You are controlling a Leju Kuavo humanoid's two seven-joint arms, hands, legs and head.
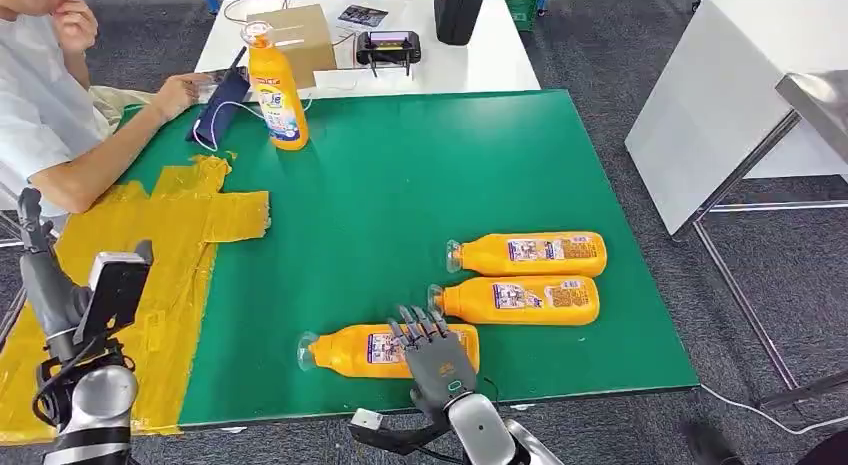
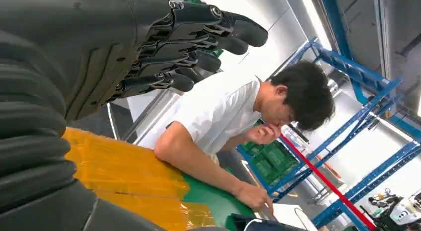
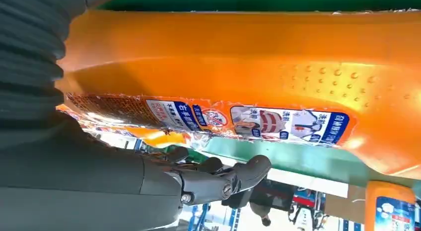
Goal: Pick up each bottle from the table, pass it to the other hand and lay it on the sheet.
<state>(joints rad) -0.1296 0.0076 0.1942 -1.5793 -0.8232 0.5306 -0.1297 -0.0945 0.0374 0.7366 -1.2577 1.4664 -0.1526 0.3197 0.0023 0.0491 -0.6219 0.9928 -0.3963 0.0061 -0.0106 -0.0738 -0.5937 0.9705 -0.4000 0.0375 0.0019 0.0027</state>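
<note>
Three orange bottles lie on the green mat near its front edge: one at the back, one in the middle, and the nearest. My right hand lies over the nearest bottle's base end with its fingers spread across it. In the right wrist view this bottle is close against my right hand, whose fingers are not closed round it. A fourth orange bottle stands upright at the far left. My left hand is raised by the yellow sheet, and the left hand holds nothing.
A person in a white shirt sits at the mat's far left corner, one hand on a dark blue item beside the upright bottle. A white table with a cardboard box and devices stands behind the mat. A second white table is at the right.
</note>
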